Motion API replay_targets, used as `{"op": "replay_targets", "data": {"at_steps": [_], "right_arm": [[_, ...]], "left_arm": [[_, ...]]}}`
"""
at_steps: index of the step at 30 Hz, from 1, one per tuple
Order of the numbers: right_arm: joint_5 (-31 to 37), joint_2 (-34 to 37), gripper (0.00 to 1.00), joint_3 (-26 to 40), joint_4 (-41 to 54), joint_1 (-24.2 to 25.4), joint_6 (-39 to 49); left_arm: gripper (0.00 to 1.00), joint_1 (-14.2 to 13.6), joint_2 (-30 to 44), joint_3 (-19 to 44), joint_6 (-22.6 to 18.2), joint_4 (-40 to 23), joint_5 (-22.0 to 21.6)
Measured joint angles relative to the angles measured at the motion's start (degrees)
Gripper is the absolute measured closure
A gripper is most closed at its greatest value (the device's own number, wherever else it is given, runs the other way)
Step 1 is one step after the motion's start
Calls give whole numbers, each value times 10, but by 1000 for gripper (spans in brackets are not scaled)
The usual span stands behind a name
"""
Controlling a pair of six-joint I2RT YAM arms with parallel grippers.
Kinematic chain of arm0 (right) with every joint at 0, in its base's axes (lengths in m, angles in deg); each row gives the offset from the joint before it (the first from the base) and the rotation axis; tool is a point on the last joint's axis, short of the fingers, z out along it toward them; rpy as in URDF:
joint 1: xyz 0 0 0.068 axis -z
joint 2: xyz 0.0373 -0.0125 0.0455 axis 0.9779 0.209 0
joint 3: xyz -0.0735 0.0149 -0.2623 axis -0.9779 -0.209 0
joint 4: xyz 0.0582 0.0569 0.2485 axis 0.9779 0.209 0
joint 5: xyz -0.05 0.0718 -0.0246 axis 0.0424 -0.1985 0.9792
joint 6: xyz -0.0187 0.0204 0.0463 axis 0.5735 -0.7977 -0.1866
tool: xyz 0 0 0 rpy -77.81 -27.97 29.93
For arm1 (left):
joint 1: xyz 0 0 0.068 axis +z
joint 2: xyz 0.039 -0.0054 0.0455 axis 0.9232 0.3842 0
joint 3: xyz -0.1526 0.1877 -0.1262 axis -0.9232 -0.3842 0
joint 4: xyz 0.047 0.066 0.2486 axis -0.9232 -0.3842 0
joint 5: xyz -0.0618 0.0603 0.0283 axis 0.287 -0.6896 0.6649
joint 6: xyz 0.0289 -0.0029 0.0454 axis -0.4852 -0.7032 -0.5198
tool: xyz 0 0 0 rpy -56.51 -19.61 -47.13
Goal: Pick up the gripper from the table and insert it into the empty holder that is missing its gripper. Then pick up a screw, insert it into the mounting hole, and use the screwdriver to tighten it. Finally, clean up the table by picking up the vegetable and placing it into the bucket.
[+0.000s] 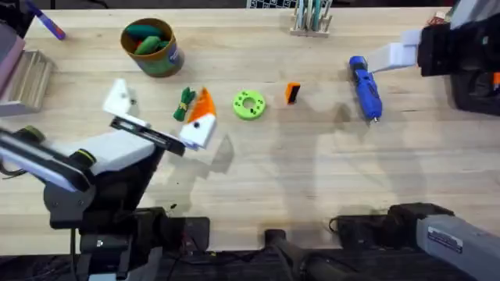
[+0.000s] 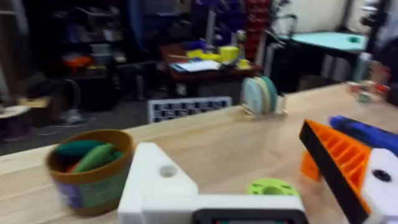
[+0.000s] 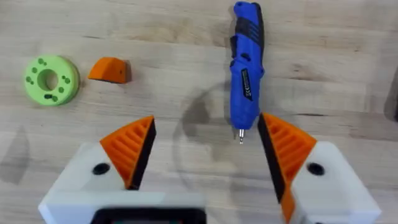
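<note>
My right end effector [image 3: 205,155] hangs spread wide above the screwdriver [image 3: 245,68]. My left end effector [image 1: 160,117] is also spread, one finger mount bare, near the vegetable [image 1: 186,104]. The gripper [image 1: 292,93] lies on the surface [image 1: 312,179].

No readable text, bucket [image 1: 153,47] label blurred, screwdriver [image 3: 246,68] marking perhaps lettering, illegible

R gripper [image 3: 205,155] fingers wide apart; L gripper [image 1: 160,117] one-padded.

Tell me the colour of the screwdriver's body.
Blue; the screwdriver shows best in the right wrist view.
</note>
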Motion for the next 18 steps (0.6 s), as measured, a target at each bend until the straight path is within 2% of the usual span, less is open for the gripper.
{"op": "replay_targets", "data": {"at_steps": [6, 10, 13, 18], "right_arm": [[0, 0, 10, 0, 0, 0, 0], [0, 0, 9, 0, 0, 0, 0], [0, 0, 10, 0, 0, 0, 0], [0, 0, 10, 0, 0, 0, 0]], "left_arm": [[14, 0, 0, 0, 0, -16, 152], [14, 0, 0, 0, 0, -50, 234], [14, 0, 0, 0, 0, -85, 273], [14, 0, 0, 0, 0, -125, 301]]}}
